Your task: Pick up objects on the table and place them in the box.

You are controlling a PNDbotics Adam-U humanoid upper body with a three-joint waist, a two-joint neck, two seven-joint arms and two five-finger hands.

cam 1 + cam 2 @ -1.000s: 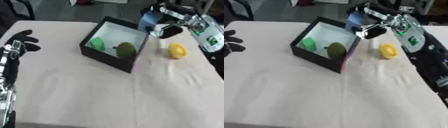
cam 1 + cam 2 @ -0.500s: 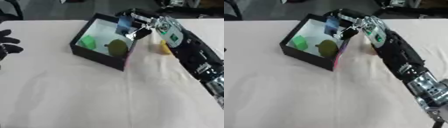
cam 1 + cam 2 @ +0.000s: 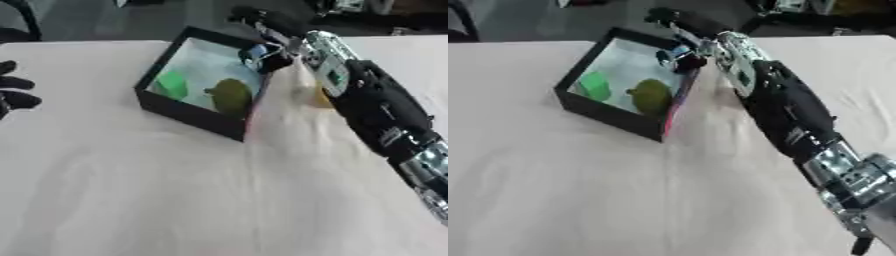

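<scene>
1. Two things already lie in the box [image 3: 194, 113]: a light green piece [image 3: 173, 84] and a darker olive fruit [image 3: 231, 96], both just below and to the left of the right hand [image 3: 273, 31].
2. The right hand has swung over from the right of the box a second ago and now hangs above the box's far right corner. Its fingers are spread open by a small blue thing [image 3: 256, 51], which sits inside the box, just past the right wall.
3. The whole view has also shifted between the earlier pictures and now, so part of that apparent sweep is the head turning and not the arm alone.
4. That change means, as I judge it, that the carry is done and the release is the step in hand: the blue thing has just been let go into the box.
5. A yellow thing [image 3: 320, 98] shows beside the right forearm, outside the box on the cloth-covered table [image 3: 131, 190], behind the hand and nearer the robot. It is partly hidden by the arm and has not been picked up, so at least one more trip looks likely.
6. The left hand [image 3: 12, 95] rests at the left edge of the left eye view, well apart from the right hand and the box, fingers relaxed and holding nothing.
</scene>
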